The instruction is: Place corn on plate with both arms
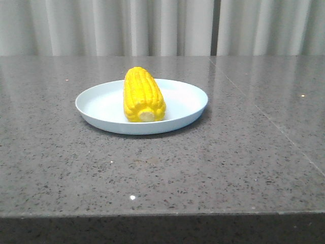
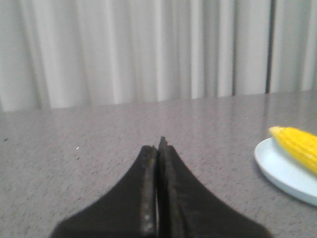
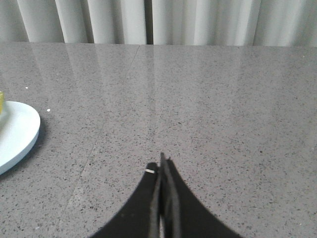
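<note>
The yellow corn [image 1: 143,95] lies on the pale blue-white plate [image 1: 185,101] at the middle of the table, its pale stub end toward the front. Neither gripper shows in the front view. In the left wrist view my left gripper [image 2: 159,146] is shut and empty, well apart from the plate [image 2: 282,171] and the corn's tip [image 2: 297,144]. In the right wrist view my right gripper [image 3: 162,163] is shut and empty over bare table, away from the plate's edge [image 3: 20,134]; only a sliver of corn [image 3: 1,101] shows there.
The grey speckled stone table [image 1: 228,162] has its front edge near the bottom of the front view and a seam running back on the right. Pale curtains [image 1: 162,25] hang behind the table.
</note>
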Tool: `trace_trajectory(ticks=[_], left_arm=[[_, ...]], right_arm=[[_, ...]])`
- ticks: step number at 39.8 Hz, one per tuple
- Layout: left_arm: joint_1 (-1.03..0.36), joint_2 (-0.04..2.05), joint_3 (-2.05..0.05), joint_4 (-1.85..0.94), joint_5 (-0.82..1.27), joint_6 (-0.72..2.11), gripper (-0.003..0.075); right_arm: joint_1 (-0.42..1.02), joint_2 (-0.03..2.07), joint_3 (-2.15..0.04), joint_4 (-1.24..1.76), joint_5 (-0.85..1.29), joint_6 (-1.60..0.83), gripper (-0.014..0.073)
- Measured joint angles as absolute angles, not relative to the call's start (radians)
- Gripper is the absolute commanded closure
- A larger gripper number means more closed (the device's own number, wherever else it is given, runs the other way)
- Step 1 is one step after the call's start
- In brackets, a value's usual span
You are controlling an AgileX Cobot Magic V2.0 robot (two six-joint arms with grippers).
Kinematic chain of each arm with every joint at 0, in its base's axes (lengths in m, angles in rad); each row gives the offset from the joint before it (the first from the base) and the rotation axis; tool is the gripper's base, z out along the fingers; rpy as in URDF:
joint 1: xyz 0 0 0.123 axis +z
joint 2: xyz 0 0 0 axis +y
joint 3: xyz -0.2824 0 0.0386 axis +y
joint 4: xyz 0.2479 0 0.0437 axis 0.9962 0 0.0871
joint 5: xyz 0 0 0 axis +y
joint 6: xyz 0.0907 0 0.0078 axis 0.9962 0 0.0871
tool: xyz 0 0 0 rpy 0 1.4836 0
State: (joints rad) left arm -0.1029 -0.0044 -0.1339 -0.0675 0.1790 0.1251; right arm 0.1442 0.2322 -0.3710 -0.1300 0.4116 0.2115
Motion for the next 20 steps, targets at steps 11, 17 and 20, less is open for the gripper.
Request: trace_trajectory(ticks=[11, 17, 20], left_arm=[[0.027, -0.004, 0.005, -0.053, 0.167, 0.125, 0.0741], [0.027, -0.004, 0.005, -0.053, 0.165, 0.125, 0.0741], [0.027, -0.004, 0.005, -0.053, 0.165, 0.125, 0.0741]], right_arm=[[0.144, 0.232, -0.371, -0.132, 0.412, 0.211, 0.0656], [0.144, 0.232, -0.371, -0.132, 0.412, 0.211, 0.0656], [0.144, 0.232, -0.371, -0.132, 0.412, 0.211, 0.0656]])
